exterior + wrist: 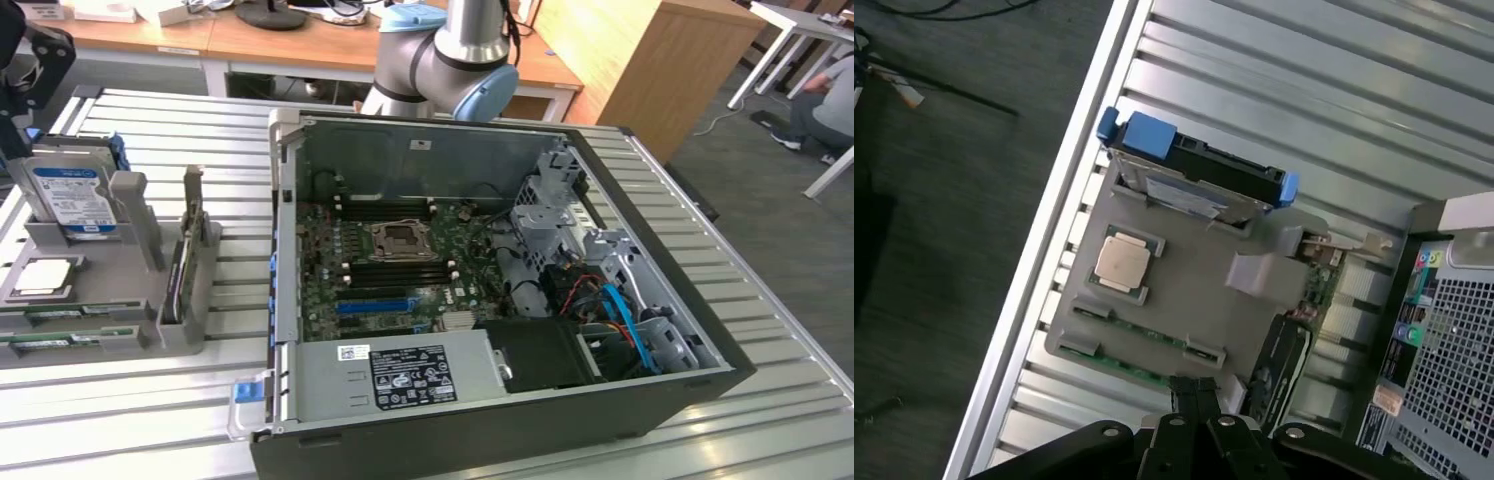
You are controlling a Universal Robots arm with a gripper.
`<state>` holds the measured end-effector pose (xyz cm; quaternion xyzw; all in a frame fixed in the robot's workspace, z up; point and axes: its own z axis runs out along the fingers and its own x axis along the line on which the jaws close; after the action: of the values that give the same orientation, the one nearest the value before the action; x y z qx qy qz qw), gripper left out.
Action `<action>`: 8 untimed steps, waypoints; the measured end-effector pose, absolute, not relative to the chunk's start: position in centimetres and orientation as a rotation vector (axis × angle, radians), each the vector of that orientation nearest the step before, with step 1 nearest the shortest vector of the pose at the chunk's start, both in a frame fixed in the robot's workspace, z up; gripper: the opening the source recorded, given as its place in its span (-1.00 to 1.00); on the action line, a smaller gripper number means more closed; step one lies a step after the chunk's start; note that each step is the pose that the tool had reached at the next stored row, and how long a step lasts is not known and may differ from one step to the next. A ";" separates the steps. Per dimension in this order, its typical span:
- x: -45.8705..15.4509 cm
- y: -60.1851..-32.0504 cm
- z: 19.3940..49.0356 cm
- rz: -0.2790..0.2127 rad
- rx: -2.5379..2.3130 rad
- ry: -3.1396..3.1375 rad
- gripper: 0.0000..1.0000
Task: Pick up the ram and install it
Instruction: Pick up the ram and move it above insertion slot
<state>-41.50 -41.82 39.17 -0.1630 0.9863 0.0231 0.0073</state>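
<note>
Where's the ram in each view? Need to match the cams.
Exterior view: the ram stands on edge in the grey holder at the exterior view's left, nearer the camera than the processor chip.
Wrist view: the ram lies along the grey holder's edge beside the processor chip, on the side away from the hard drive.
Shared landmark: the processor chip.

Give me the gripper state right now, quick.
Gripper: closed, holding nothing, over the gray parts holder.
</note>
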 end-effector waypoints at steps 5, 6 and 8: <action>-41.5 -41.8 39.2 0.072 -0.620 3.066 -0.79; -41.5 -41.8 39.2 0.072 -0.643 3.062 -0.79; -41.5 -41.8 39.2 0.072 -0.688 3.053 -0.79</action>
<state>-41.50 -41.82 39.16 -0.2199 0.9752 0.0230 0.0056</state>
